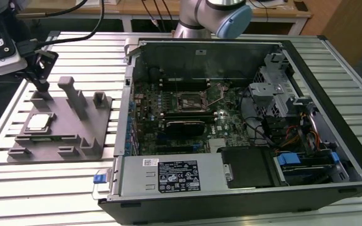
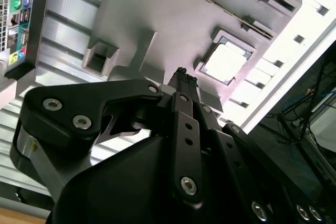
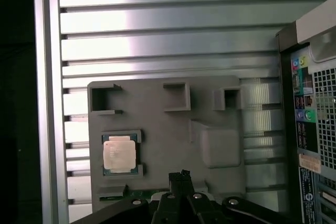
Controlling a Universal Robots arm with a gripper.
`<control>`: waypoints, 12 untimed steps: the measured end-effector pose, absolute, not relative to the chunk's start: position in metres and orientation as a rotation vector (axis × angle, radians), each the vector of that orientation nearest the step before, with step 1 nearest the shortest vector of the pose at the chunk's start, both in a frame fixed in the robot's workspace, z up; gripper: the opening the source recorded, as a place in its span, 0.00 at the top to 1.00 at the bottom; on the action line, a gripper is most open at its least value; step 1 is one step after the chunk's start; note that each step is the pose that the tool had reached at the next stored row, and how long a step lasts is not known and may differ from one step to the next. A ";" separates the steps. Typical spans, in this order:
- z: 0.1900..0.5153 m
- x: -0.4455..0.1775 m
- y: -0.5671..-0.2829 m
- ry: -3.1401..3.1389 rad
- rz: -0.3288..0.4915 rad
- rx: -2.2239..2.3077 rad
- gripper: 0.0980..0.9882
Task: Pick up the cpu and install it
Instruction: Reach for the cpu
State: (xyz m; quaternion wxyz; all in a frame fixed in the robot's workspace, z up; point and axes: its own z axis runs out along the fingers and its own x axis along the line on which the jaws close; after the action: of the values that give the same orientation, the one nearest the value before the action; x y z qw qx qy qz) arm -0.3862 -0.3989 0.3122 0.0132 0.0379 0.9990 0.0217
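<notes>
The cpu [image 1: 37, 123] is a small silvery square chip lying flat in a recess of the grey fixture [image 1: 68, 134] at the exterior view's left. Both wrist views look down on the cpu [image 2: 226, 61] [image 3: 119, 154] in its recess. My gripper [image 1: 44, 87] hangs above the far part of the fixture, beyond the cpu and clear of it. Its two black fingers [image 2: 182, 77] [image 3: 181, 176] are pressed together, shut with nothing between them. The black-framed socket [image 1: 193, 100] with its metal lever sits on the motherboard inside the open computer case [image 1: 332, 61].
The fixture has upright grey posts [image 1: 75, 96] and small pockets [image 3: 176, 96] beside the gripper. It rests on a slatted aluminium table [image 1: 43, 188]. The case's rear port panel [image 3: 310, 108] borders the fixture. A power supply [image 1: 168, 175] fills the case's near side.
</notes>
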 end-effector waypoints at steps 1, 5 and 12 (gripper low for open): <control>0.311 -0.388 -0.399 3.112 0.068 0.118 0.99; 0.307 -0.395 -0.399 3.112 0.068 0.118 0.99; 0.300 -0.404 -0.399 3.112 0.068 0.118 0.99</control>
State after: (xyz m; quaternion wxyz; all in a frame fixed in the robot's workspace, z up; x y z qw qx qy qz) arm -0.4041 -0.3990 0.2999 0.0132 0.0379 0.9990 0.0217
